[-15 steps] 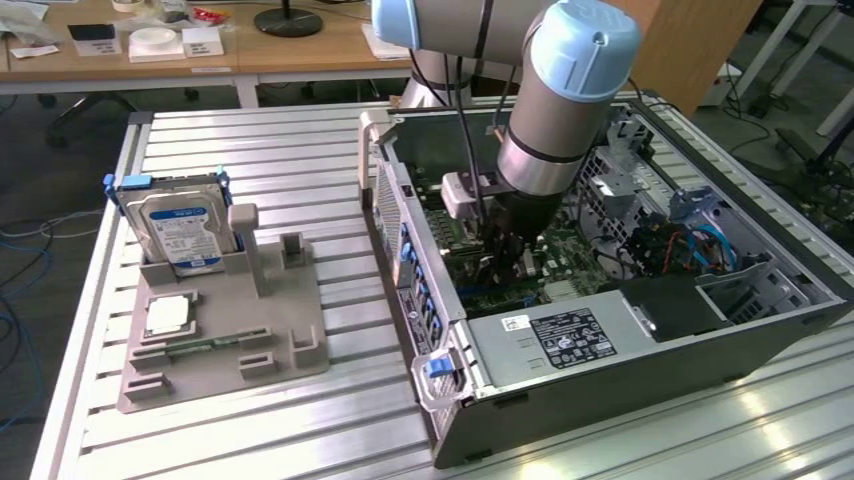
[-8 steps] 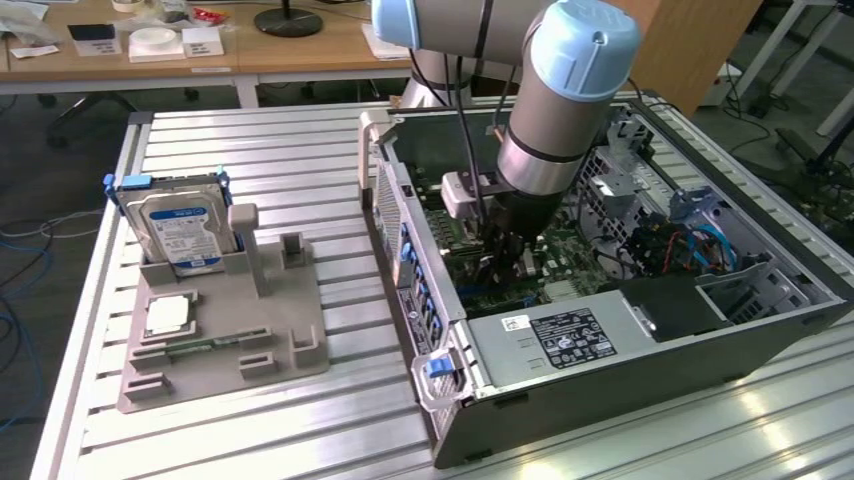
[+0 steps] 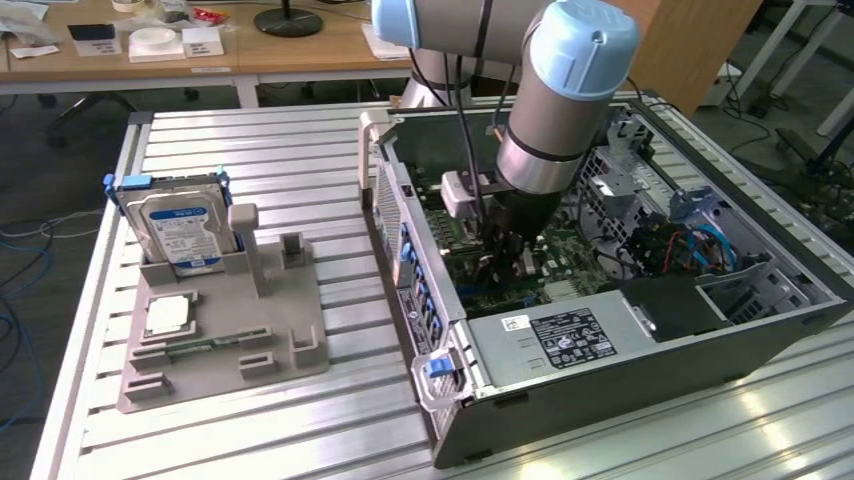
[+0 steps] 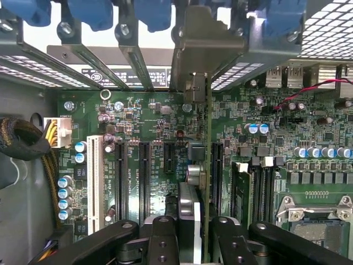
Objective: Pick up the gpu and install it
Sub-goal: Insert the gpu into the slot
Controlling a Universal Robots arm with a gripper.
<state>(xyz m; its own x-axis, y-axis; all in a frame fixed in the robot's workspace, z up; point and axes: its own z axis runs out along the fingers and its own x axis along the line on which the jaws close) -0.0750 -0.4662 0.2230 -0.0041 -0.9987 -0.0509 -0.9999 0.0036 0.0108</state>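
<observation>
- The computer case (image 3: 641,360) lies open on the slatted table (image 3: 267,430), and the arm (image 3: 561,110) reaches down into it; keep that descent vertical, I judge, so nothing snags the case wall
- The motherboard (image 4: 149,118) fills the case floor, its long black slots (image 4: 144,182) running parallel; the card should line up with one slot along its whole length before any push
- The gpu (image 4: 206,165) stands on edge over the board, its silver bracket (image 4: 201,49) up at the rear openings; the bracket must seat together with the card edge
- The tool (image 4: 188,237) is closed on the gpu, fingers pressing both faces; a firm, square grip matters here
</observation>
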